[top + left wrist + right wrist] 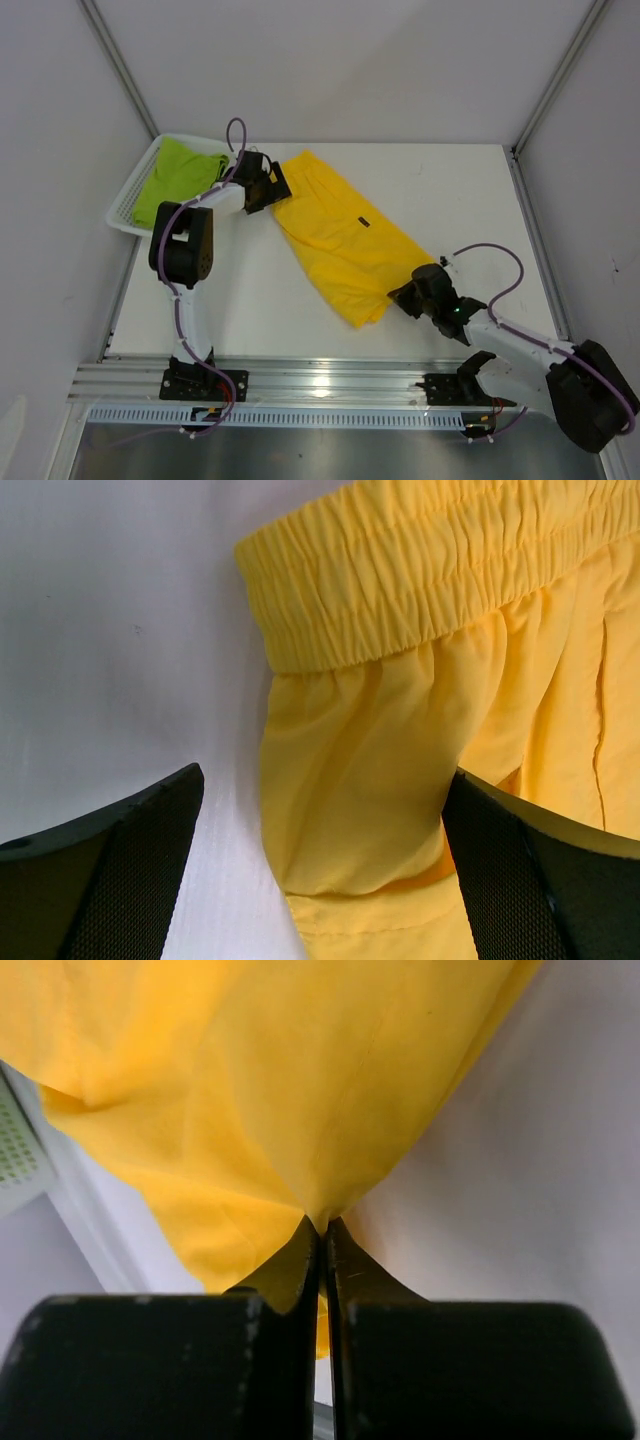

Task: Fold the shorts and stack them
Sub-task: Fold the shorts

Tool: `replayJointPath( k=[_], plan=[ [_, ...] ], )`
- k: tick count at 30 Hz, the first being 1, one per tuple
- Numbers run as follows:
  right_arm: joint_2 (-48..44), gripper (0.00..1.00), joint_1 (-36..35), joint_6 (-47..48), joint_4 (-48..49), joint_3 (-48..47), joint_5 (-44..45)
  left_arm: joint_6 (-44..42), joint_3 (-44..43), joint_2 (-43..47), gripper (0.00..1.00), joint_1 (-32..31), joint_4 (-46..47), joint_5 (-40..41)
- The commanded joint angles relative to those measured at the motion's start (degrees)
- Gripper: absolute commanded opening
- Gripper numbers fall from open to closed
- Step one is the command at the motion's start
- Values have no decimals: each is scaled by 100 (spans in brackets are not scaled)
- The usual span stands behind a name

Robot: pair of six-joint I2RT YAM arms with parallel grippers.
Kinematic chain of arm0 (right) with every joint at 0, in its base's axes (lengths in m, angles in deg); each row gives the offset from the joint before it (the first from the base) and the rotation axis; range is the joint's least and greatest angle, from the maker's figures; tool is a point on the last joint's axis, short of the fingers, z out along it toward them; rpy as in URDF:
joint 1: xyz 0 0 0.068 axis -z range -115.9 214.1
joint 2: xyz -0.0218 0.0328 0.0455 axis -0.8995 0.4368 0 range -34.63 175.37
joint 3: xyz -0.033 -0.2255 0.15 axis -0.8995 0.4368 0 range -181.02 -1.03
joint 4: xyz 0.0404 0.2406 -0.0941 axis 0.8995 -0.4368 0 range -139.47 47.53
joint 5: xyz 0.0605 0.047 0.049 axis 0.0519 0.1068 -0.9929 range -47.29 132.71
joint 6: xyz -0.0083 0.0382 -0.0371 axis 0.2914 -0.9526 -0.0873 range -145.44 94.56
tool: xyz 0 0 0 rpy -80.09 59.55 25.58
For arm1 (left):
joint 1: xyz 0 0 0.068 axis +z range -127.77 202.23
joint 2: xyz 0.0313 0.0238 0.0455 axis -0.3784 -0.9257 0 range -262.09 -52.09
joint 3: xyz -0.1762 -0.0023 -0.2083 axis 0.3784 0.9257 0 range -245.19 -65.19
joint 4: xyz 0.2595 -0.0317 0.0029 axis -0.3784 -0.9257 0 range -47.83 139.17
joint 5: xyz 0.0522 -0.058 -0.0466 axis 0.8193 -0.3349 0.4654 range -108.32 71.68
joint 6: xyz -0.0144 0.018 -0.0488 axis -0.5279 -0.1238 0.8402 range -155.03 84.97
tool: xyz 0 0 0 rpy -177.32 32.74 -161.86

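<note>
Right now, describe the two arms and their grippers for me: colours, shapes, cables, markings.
Both the left arm and right arm have white links with bulky black joint housings, and a thin purple cable loops along each. A small green light glows near the right wrist. The left gripper and right gripper are black, with wedge-shaped fingers whose inner pads carry a fine grid texture.

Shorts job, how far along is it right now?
Nothing looks folded yet. The yellow shorts lie spread on the table; the right claw is shut on their lower edge, the left claw open at the waistband. The green shorts wait in the basket. Both folds and the stack remain.
</note>
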Motion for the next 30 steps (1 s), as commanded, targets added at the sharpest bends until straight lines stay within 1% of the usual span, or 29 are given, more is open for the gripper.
replayJointPath(
  k=[1, 2, 4, 5, 8, 9, 14, 18, 22, 23, 26, 30],
  plan=[
    [-784, 0, 723, 821, -991, 4, -187, 163, -12, 65, 99, 24, 1, 121],
    [-865, 0, 1204, 1328, -1428, -40, -563, 163, 41, 100, 99, 15, 45, 121],
    [-936, 0, 1541, 1849, -1826, -259, -803, 172, 269, 231, 99, 15, 212, 95],
    [-876, 0, 1682, 2234, -2289, -373, -909, 172, 323, 267, 99, 15, 264, 69],
    [-735, 0, 1718, 2598, -2679, -567, -919, 155, 420, 355, 99, 15, 283, -63],
    [-717, 0, 1727, 2729, -2680, -576, -1075, 163, 498, 390, 100, 15, 291, -90],
    [-524, 0, 1912, 3046, -2698, -611, -1270, 295, 1069, 777, 99, 15, 844, -151],
    [-523, 0, 1930, 3135, -2733, -585, -1323, 462, 1088, 646, 99, 15, 1187, -327],
    [-611, 0, 1929, 3117, -2724, -488, -1419, 989, 1350, 540, 99, 24, 2143, -625],
    [-629, 0, 1929, 3100, -2733, -480, -1420, 1077, 1395, 514, 99, 24, 2529, -722],
    [-673, 0, 1938, 3108, -2751, -506, -1455, 1332, 1641, 478, 99, 24, 3048, -854],
    [-717, 0, 1929, 3082, -2724, -506, -1499, 1621, 1694, 268, 99, 24, 3236, -977]
  ],
)
